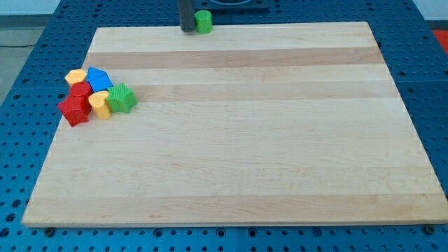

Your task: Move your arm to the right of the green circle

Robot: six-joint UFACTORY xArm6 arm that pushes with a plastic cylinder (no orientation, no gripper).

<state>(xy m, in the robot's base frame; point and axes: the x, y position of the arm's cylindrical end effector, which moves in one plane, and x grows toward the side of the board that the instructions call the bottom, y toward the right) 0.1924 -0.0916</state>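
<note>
Here, my tip (pixel 188 31): at the worktop's (pixel 231 140) top edge, touching the green circle's (pixel 204 22) left side.
Fingers: none, only a rod.
Other blocks: clustered far left.

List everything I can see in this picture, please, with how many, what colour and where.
wooden board: one, pale wood, fills most of the view
blue pegboard table: one, blue, around the board
green circle: one, green, top edge of the board
green star: one, green, cluster at the view's left
red blocks: two, red, same cluster
yellow blocks: two, yellow, same cluster
blue blocks: two, blue, same cluster
my tip: one, dark rod, just left of the green circle
</note>
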